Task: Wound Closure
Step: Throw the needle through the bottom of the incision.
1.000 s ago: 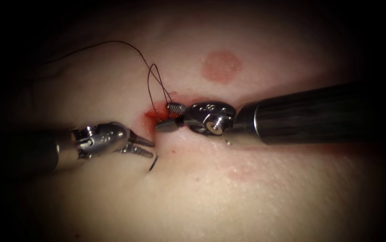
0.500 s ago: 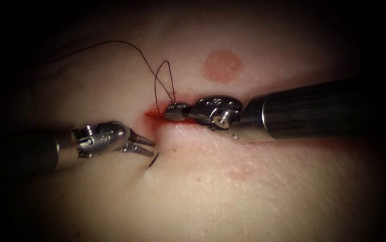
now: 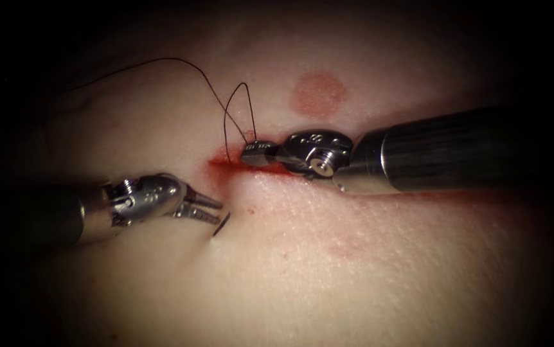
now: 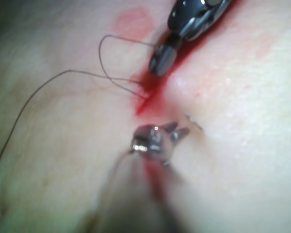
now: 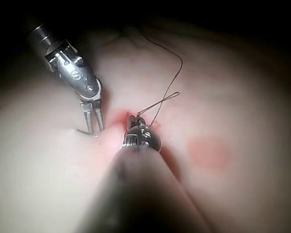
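1. Thread (image 3: 161,63) runs in from the dark far left, arcs over the tissue (image 3: 303,276), makes a narrow loop and drops to the left end of the cut (image 3: 251,168).
2. My left tool (image 3: 207,211) lies low on the left, below and left of the cut, jaws slightly parted, gripping nothing that I can see; their tips sit just beside the needle.
3. Needle (image 3: 221,224): only a short dark curved piece shows, sticking out of the tissue just right of my left jaws; the rest is buried, below the cut's left end.
4. The cut is red inside, and its lower edge shows plainly.
5. My right tool (image 3: 254,154) comes in from the right along the cut, jaws closed, with the loop's end at them; looks like they hold the thread.
6. Round pink mark (image 3: 317,94) on the tissue above my right tool, well clear of it.
7. My right shaft covers the cut's right part.
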Action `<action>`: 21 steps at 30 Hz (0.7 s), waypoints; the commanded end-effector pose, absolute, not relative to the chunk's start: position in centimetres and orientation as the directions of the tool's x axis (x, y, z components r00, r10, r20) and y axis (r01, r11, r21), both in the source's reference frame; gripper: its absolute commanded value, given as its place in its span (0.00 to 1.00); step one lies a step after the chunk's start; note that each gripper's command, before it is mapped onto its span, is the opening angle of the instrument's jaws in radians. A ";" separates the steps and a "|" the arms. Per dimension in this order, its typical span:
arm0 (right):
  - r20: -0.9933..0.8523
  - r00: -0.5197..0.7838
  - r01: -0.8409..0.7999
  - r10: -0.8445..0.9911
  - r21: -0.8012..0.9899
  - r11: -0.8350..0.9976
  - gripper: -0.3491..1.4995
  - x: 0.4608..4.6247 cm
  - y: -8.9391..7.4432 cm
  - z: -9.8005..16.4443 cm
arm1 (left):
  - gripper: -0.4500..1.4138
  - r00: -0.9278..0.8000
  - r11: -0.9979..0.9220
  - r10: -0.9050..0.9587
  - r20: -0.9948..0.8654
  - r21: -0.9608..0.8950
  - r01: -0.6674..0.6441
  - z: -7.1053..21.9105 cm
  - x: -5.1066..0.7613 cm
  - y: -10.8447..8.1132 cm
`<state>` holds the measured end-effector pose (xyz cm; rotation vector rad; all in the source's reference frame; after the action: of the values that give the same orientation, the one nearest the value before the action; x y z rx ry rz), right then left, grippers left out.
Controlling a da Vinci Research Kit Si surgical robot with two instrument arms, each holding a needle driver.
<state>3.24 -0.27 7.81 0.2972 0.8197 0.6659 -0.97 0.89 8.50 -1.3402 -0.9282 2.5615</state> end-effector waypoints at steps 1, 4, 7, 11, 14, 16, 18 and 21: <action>-0.578 0.501 -0.424 0.644 0.485 0.765 0.00 3.28 -0.3 7.9 | 0.15 -0.605 -0.807 0.358 -0.711 -0.562 0.182 8.6 -1.03 0.9; -0.578 0.506 -0.419 0.640 0.484 0.768 0.00 3.25 -0.3 7.8 | 0.15 -0.605 -0.807 0.358 -0.711 -0.562 0.182 8.6 -1.03 0.9; -0.580 0.508 -0.416 0.636 0.482 0.772 0.00 3.25 -0.2 7.8 | 0.15 -0.605 -0.807 0.358 -0.711 -0.562 0.182 8.6 -1.03 0.9; -0.582 0.506 -0.402 0.636 0.493 0.772 0.00 3.27 -0.3 7.8 | 0.15 -0.605 -0.807 0.358 -0.711 -0.562 0.182 8.6 -1.03 0.9; -0.580 0.507 -0.395 0.638 0.501 0.770 0.00 3.27 -0.2 7.8 | 0.15 -0.605 -0.807 0.358 -0.711 -0.562 0.182 8.6 -1.03 0.9; -0.580 0.506 -0.388 0.638 0.507 0.769 0.00 3.27 -0.2 7.8 | 0.15 -0.605 -0.807 0.358 -0.711 -0.562 0.182 8.6 -1.03 0.9; -0.584 0.504 -0.371 0.636 0.519 0.770 0.00 3.30 -0.3 7.8 | 0.15 -0.605 -0.807 0.359 -0.711 -0.562 0.181 8.6 -1.04 0.9; -0.590 0.504 -0.334 0.631 0.541 0.772 0.00 3.34 -0.4 7.8 | 0.15 -0.605 -0.807 0.359 -0.711 -0.562 0.180 8.6 -1.05 0.9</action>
<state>3.28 -0.31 7.77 0.3849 0.8642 0.5953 -0.99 0.89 8.50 -1.3396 -0.9273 2.5622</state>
